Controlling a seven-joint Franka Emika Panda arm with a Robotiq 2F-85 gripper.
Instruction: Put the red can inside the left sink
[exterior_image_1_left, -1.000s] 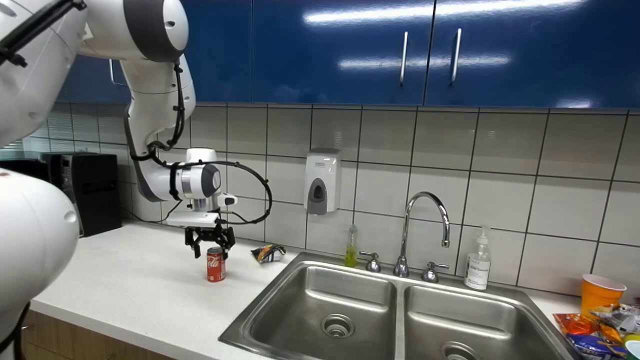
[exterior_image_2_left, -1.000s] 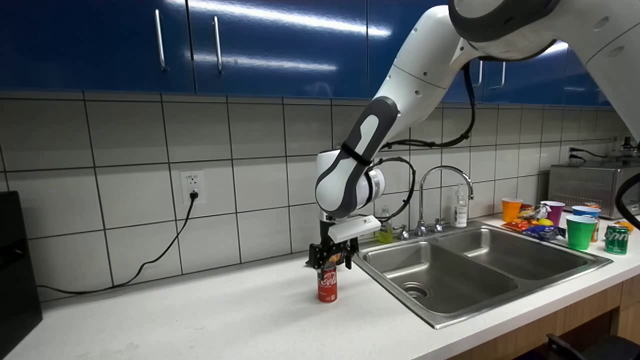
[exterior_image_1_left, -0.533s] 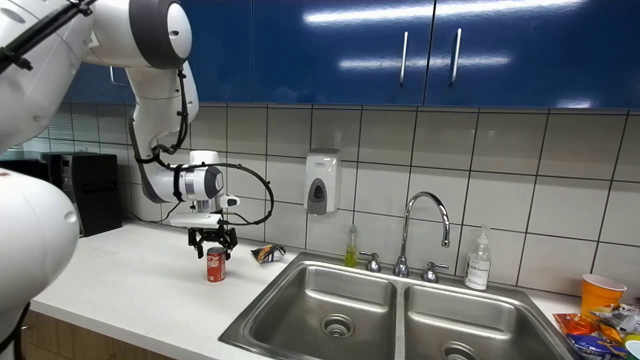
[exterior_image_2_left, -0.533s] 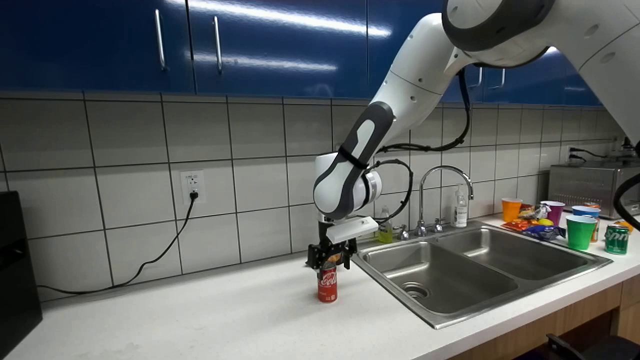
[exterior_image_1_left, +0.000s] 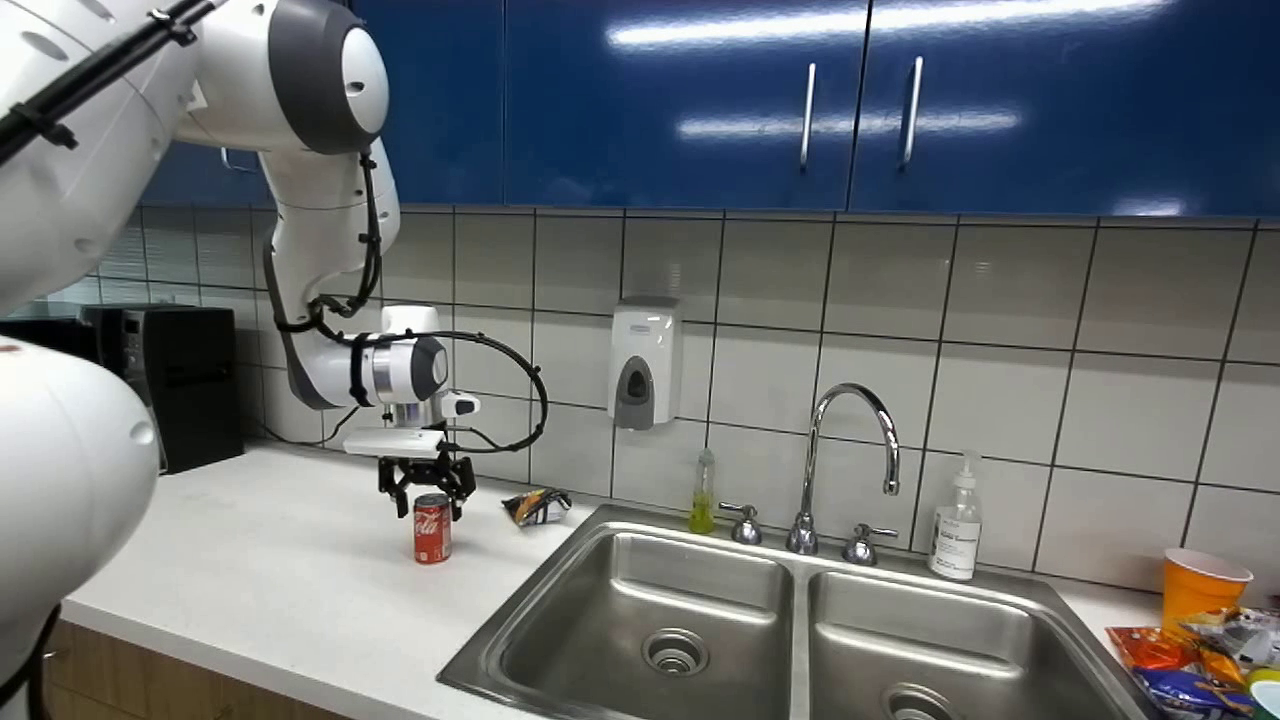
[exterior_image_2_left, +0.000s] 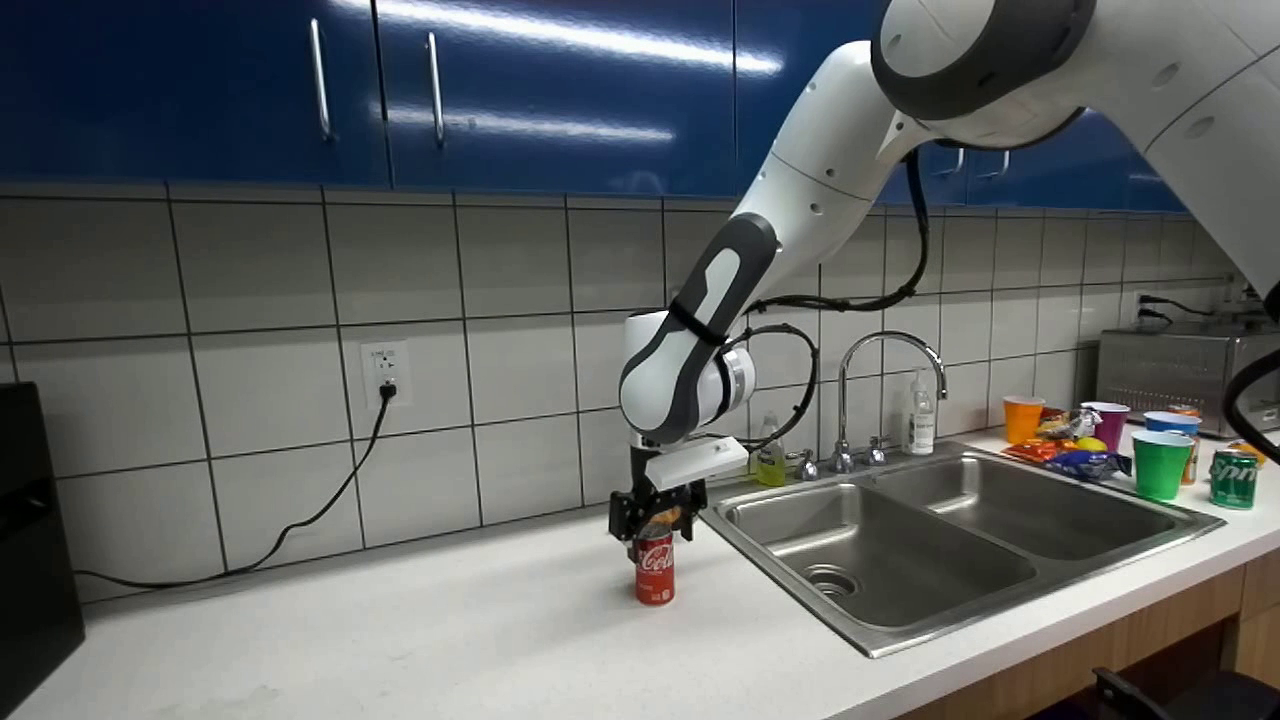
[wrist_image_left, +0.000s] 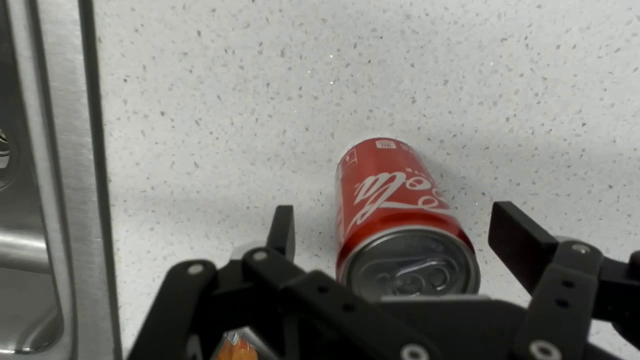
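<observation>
Slightly lower than before, our claw (exterior_image_1_left: 429, 510) gapes wide around the red can (wrist_image_left: 397, 212); we should descend straight, then squeeze gently.

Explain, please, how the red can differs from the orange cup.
The red can has straight sides; the orange cup widens upward. The red can is closed on top, the orange cup open. The red can carries white lettering; the orange cup shows none. Both stand upright on the counter.

White glare streaks the blue cabinets (exterior_image_1_left: 700, 85) in both exterior views above a softly shadowed counter (exterior_image_1_left: 300, 570).
</observation>
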